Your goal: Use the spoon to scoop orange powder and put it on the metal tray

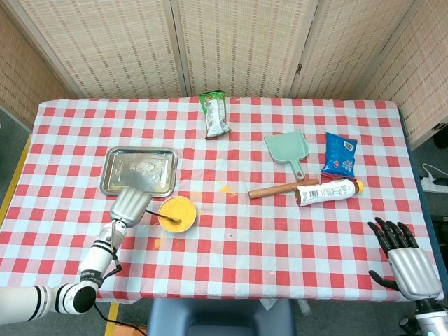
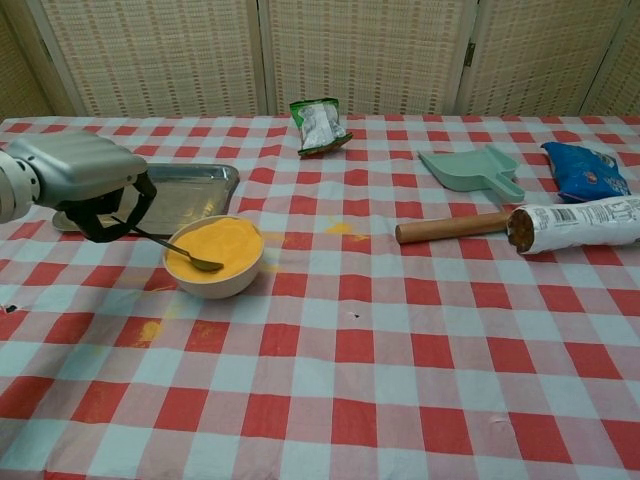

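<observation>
A cream bowl [image 1: 178, 213] [image 2: 215, 257] full of orange powder stands near the table's left front. Just behind it and to the left lies the metal tray [image 1: 139, 171] [image 2: 178, 192], with nothing plainly in it. My left hand [image 1: 130, 204] [image 2: 85, 175] hovers beside the bowl and holds the handle of a thin metal spoon [image 2: 178, 252] [image 1: 168, 220]. The spoon's bowl rests on the powder's surface. My right hand [image 1: 404, 258] sits open at the table's front right corner, far from everything, and shows only in the head view.
A green snack bag [image 1: 214, 113] lies at the back centre. A mint dustpan [image 1: 287, 150], a wooden rolling pin [image 1: 274, 189], a white-labelled bottle [image 1: 327, 191] and a blue bag [image 1: 341, 153] lie on the right. Orange powder specks [image 2: 341, 228] dot the cloth near the bowl.
</observation>
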Robot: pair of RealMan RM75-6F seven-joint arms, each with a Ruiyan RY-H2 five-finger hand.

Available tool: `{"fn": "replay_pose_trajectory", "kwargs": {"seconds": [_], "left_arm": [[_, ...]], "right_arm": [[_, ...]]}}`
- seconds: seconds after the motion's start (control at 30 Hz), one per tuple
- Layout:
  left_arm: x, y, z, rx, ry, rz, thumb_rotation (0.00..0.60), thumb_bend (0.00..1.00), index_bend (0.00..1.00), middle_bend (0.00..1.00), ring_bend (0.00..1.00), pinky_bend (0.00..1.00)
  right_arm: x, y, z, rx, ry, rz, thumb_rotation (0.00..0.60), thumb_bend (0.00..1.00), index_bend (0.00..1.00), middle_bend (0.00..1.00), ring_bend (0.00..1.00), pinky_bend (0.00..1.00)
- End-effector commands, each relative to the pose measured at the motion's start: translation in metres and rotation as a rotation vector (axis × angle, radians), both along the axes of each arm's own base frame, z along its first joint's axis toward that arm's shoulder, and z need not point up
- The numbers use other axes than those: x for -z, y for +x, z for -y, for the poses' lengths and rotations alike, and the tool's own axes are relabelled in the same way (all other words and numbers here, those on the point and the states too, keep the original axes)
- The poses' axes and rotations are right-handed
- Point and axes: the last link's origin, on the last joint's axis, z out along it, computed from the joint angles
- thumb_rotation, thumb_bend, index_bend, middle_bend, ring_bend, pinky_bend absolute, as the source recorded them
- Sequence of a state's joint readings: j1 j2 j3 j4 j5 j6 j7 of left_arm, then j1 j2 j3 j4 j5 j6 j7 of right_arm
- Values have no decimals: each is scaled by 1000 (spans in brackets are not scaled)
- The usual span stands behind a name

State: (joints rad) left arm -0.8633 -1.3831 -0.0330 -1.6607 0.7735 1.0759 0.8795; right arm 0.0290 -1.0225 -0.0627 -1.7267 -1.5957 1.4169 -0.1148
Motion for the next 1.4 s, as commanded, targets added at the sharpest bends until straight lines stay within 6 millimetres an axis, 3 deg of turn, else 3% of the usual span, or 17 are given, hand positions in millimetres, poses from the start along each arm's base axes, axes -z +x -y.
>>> {"fn": "replay_pose_trajectory", "kwargs": {"seconds": [0.03,0.53,0.87,1.03,1.4], "left_arm": [[1,0,-6,-13,4,11,600,606,997,1000,1000,1000],[-7,3,-23,-33,34,84,600,607,996,1000,1000,1000],[-17,8,-12,-21,29,111,600,606,997,1000,1000,1000],[-20,9,7,-61,-45,129,600,607,996,1000,1000,1000],[-22,5,14,-100,-66,86,600,607,996,1000,1000,1000]], "right_arm": [[0,-1,1,3,-1,-2,600,106,0,0,0,0],[1,-3,4,17,-3,-7,600,106,0,0,0,0],[1,-2,2,11,-2,-5,600,107,0,0,0,0],[1,1,0,-1,1,0,600,107,0,0,0,0],[0,3,-4,-19,5,7,600,107,0,0,0,0]]}}
